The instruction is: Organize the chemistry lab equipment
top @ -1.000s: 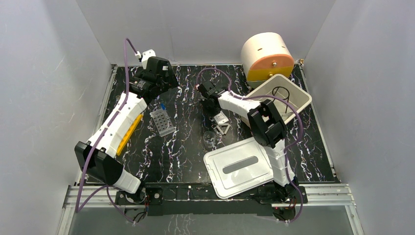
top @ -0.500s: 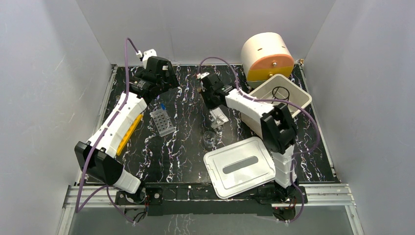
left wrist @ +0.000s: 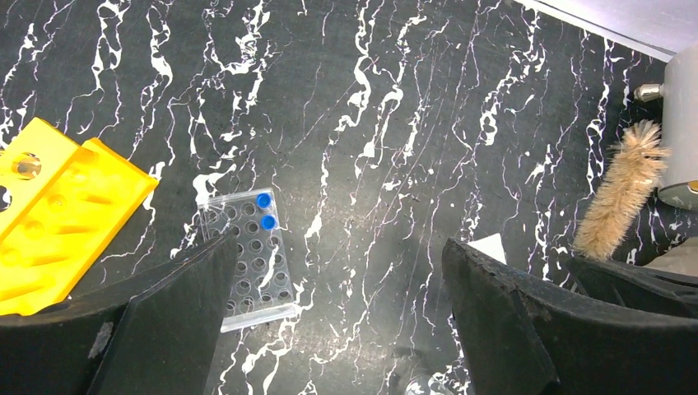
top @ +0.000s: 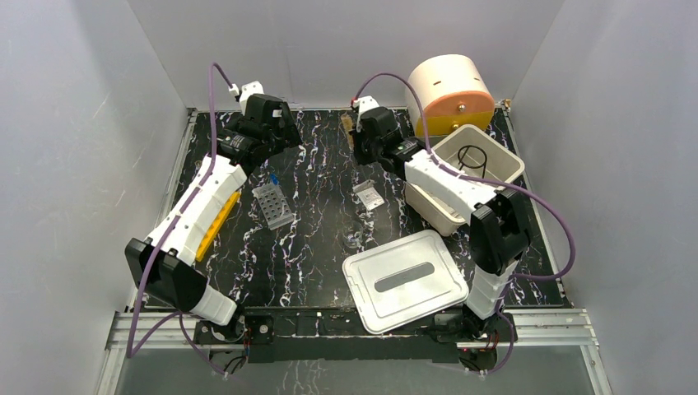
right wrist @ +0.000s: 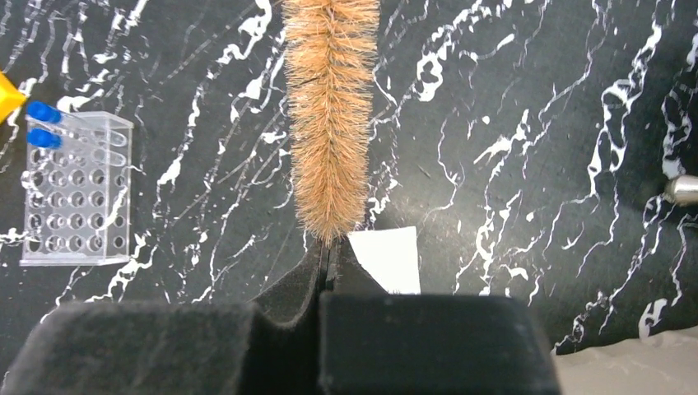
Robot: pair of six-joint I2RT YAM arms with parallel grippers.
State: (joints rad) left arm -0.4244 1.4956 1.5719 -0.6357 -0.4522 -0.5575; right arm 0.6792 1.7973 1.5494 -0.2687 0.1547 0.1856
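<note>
Bristles show only small from overhead. The right tool [top: 363, 136] reaches out over the far part of the worktop [top: 313, 247], and a tan bristle brush [top: 348, 122] pokes out beyond its tip. The white bin [top: 494, 177], with a black wire loop [top: 472, 156] lying in it, sits behind that tool and to its right. The lid [top: 403, 280] lies further back, toward the arm's base. The left tool [top: 276, 141] hangs well off to the right tool's left, above the grey tube rack [top: 274, 206].

From the left wrist, the left tool [left wrist: 346, 329] stands wide with nothing between its fingers. The grey tube rack [left wrist: 251, 263], carrying two blue-capped clear tubes [left wrist: 263, 211], lies ahead of it and nearer its left finger. A yellow block [left wrist: 58, 214] sits further left, and the bristle brush [left wrist: 621, 193] is far off to its right.

From the right wrist, the right tool [right wrist: 329, 263] is pinched tight on the stem of the bristle brush [right wrist: 329, 123]. The brush's long axis runs straight ahead, in line with the fingers. A white flat piece [right wrist: 387, 259] lies on the worktop just right of the fingertips. I can't tell from here whether the far end of the brush touches the worktop.

I'd say the brush is bound for the bin. The right arm holds it and is much the nearer, so the move turns on swinging back and to the right and getting that long axis over the rim.
</note>
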